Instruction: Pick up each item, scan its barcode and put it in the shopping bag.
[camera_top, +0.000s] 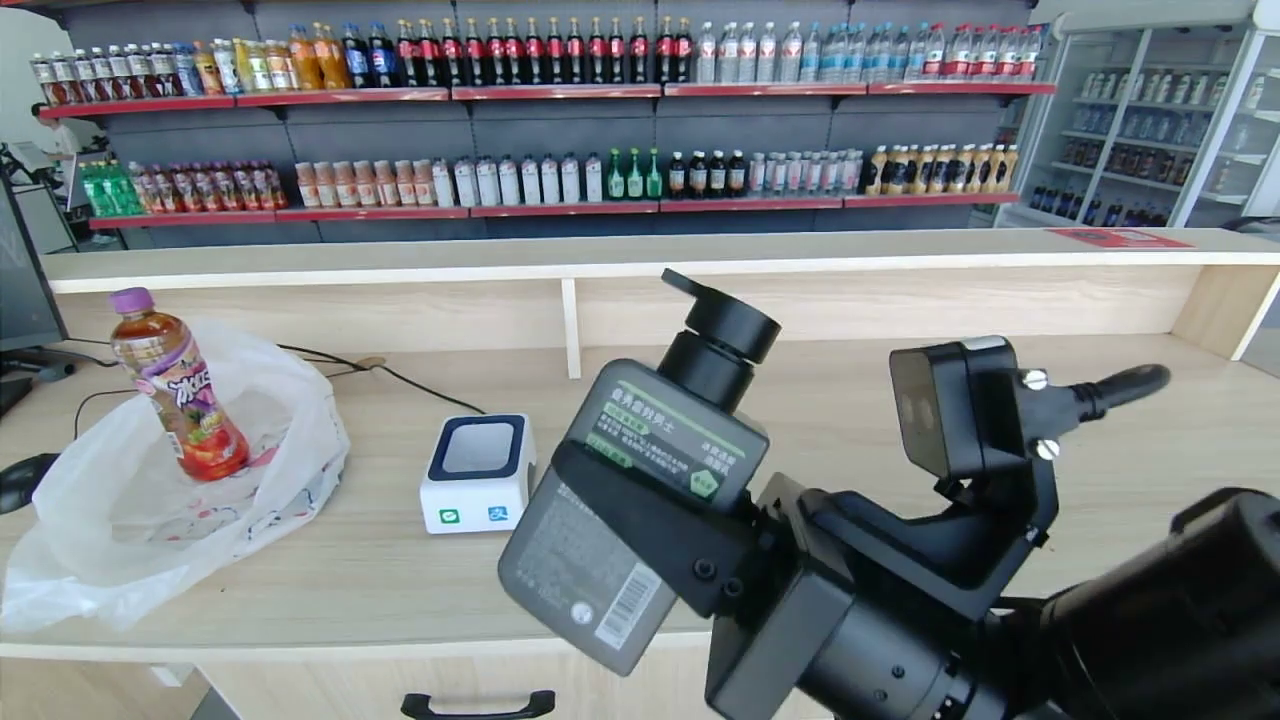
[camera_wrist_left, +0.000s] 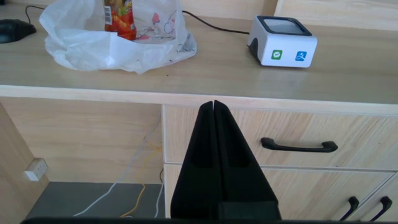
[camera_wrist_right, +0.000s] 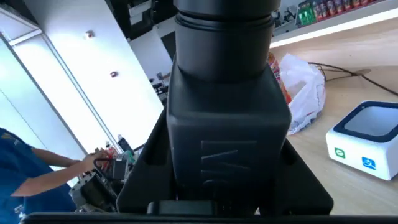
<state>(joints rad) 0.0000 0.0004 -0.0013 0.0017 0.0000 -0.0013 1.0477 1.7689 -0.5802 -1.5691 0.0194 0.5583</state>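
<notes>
Pump bottle (camera_top: 660, 430) tilts, clamped in the right gripper (camera_top: 650, 530) over the counter's (camera_top: 400, 570) front edge, right of the scanner (camera_top: 478, 472). Farther left, the bag (camera_top: 120, 520) holds a drink (camera_top: 178, 390). The left gripper (camera_wrist_left: 214, 112), fingers together, is just out past the counter edge, above the top.

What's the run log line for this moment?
right pincer: holds pump bottle | left pincer: shut, empty | tea bottle: in bag

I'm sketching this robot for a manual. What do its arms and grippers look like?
Both are matte black. The left gripper has two flat fingers tapering to a wedge. The right gripper shows a broad flat finger plate; the right arm is thick and rounded, carrying a boxy module with silver bolts.
</notes>
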